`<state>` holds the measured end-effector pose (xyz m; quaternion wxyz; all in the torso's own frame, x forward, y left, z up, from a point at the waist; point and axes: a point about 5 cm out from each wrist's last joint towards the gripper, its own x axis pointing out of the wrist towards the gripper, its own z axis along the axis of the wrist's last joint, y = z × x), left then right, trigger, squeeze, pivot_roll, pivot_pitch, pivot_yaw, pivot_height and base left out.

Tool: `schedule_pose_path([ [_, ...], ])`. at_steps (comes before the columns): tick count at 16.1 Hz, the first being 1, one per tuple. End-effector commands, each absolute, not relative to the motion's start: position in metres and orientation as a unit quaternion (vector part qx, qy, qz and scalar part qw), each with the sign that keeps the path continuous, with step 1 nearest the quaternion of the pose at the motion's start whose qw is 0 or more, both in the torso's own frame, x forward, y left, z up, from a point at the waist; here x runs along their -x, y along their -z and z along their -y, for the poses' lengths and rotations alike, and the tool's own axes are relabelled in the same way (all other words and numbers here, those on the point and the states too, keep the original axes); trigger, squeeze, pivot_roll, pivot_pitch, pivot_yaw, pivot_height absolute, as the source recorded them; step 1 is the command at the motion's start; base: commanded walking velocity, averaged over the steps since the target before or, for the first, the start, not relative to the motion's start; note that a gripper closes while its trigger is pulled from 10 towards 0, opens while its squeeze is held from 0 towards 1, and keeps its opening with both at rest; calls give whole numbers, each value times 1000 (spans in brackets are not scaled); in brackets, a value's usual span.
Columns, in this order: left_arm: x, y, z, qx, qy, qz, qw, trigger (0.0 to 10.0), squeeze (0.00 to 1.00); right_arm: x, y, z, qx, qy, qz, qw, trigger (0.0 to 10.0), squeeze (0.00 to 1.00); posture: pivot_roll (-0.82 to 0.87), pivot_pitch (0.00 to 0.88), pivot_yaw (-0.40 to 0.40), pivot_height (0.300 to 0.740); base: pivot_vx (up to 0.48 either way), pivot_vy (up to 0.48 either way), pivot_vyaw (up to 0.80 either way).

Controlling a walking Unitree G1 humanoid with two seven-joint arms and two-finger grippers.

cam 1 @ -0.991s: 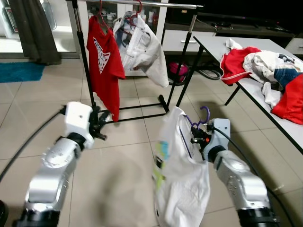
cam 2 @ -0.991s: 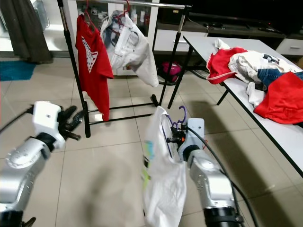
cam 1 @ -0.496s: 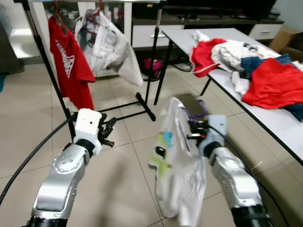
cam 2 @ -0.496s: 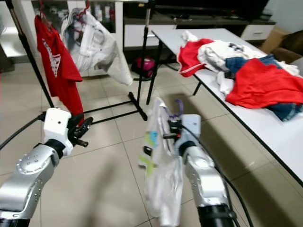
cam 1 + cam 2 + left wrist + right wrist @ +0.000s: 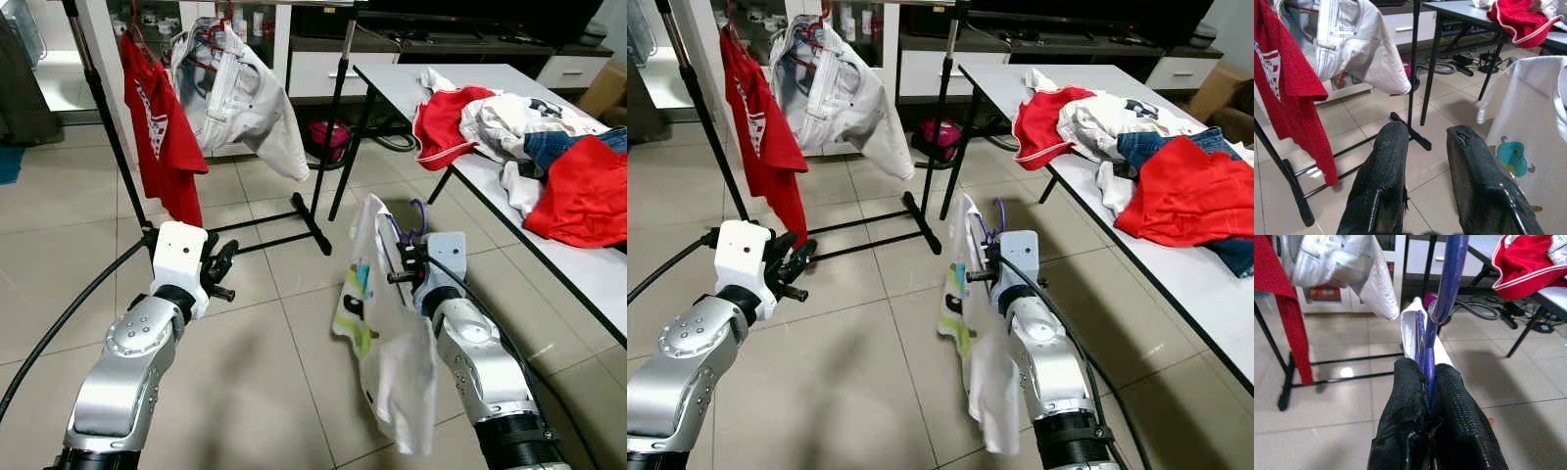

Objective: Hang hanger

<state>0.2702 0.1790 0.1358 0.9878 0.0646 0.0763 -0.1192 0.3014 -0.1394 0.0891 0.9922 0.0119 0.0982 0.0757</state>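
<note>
My right gripper [image 5: 402, 264] is shut on a purple hanger [image 5: 413, 217] that carries a white shirt [image 5: 387, 323] with a coloured print; the shirt hangs below my right arm. In the right wrist view the purple hanger [image 5: 1442, 298] rises between my black fingers [image 5: 1409, 396]. The black clothes rack [image 5: 333, 127] stands ahead, with a red T-shirt [image 5: 157, 127] and a white garment [image 5: 245, 98] hanging from its rail. My left gripper [image 5: 223, 269] is open and holds nothing, out in front at the left, near the rack's foot.
A white table [image 5: 470, 157] at the right holds a heap of red, white and blue clothes [image 5: 549, 147]. The rack's black foot bars [image 5: 294, 215] lie on the tiled floor ahead. A white cabinet [image 5: 313, 69] stands behind the rack.
The camera has swung, so the rack and table have shifted in view. The white shirt has swung under the hanger. Both grippers keep the same grip state.
</note>
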Motion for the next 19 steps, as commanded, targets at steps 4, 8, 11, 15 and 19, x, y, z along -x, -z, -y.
schedule_pose_path([
  [4, -273, -141, -174, -62, 121, -68, 988, 10000, 0, -307, -101, 146, -53, -73, -74, 993, 10000, 0, -3, 0, -122, 740, 363, 0, -353],
  [8, -271, -141, -175, -62, 116, -70, 989, 10000, 0, -309, -101, 144, -70, -88, -75, 991, 10000, 0, 10, 0, -142, 740, 364, 0, 0],
  [11, -270, -142, -176, -64, 113, -69, 989, 10000, 0, -309, -100, 140, -60, -96, -75, 991, 10000, 0, 17, 0, -146, 740, 363, 0, 0],
  [15, -269, -142, -176, -64, 114, -70, 989, 10000, 0, -308, -99, 140, -62, -92, -71, 991, 10000, 0, 18, 0, -146, 740, 365, 0, 0],
  [19, -269, -142, -172, -64, 120, -71, 988, 10000, 0, -308, -104, 142, -111, -64, -38, 991, 10000, 0, 11, 0, -139, 740, 365, 0, 0],
])
